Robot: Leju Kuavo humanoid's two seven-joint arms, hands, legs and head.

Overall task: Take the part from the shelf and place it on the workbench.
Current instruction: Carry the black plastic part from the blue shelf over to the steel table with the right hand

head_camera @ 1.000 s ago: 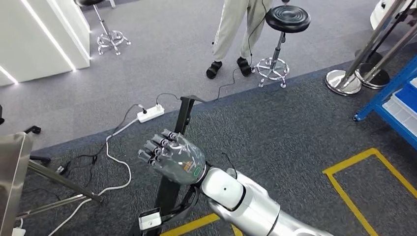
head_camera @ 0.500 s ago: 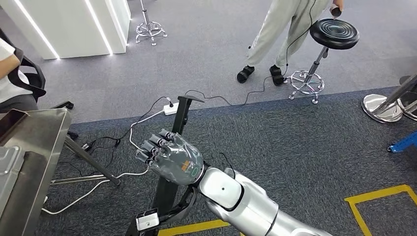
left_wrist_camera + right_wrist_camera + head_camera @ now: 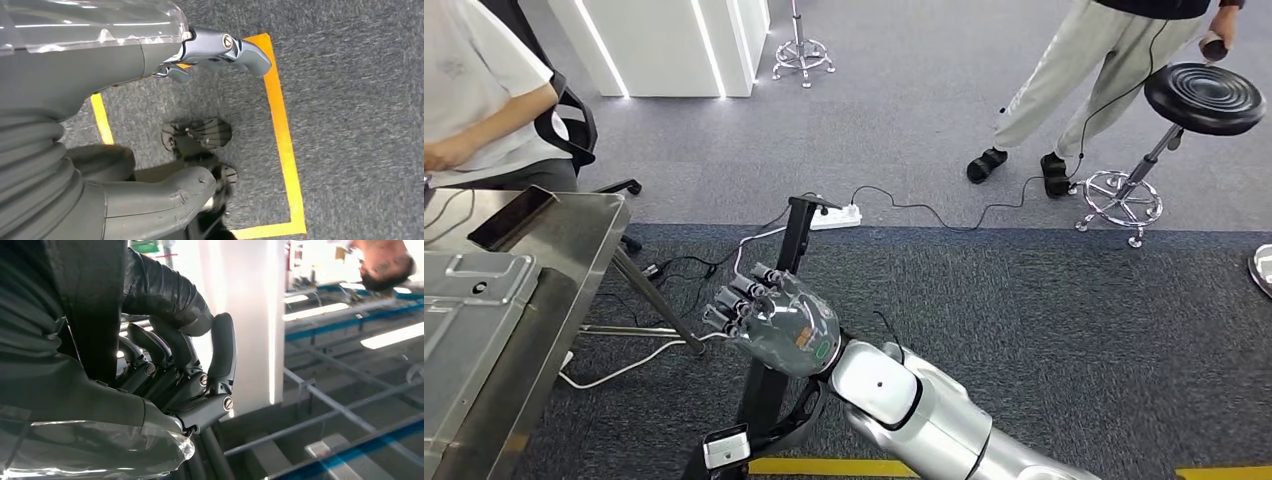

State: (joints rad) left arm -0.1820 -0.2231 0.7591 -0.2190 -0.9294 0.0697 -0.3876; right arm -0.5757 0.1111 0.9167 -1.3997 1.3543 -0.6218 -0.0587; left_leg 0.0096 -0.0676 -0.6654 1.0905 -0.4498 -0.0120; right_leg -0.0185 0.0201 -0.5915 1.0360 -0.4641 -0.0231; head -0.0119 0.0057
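Carrying the part (image 3: 769,400), a long black bar, the right hand (image 3: 774,322) sits at the centre of the head view with its fingers (image 3: 200,385) wrapped tight around it. The bar runs from the lower middle of the frame up past the hand to a flat top end. The steel table (image 3: 584,225) lies at the left edge, well apart from the bar, with a grey panel (image 3: 469,300) lying on it and a seated person (image 3: 474,90) behind it at upper left. To do this step well, I judge the grip should hold firm and the bar stay upright until it is over bare steel near the table's corner, away from the panel. The left hand (image 3: 215,47) hangs over the carpet, fingers loosely apart, holding nothing.
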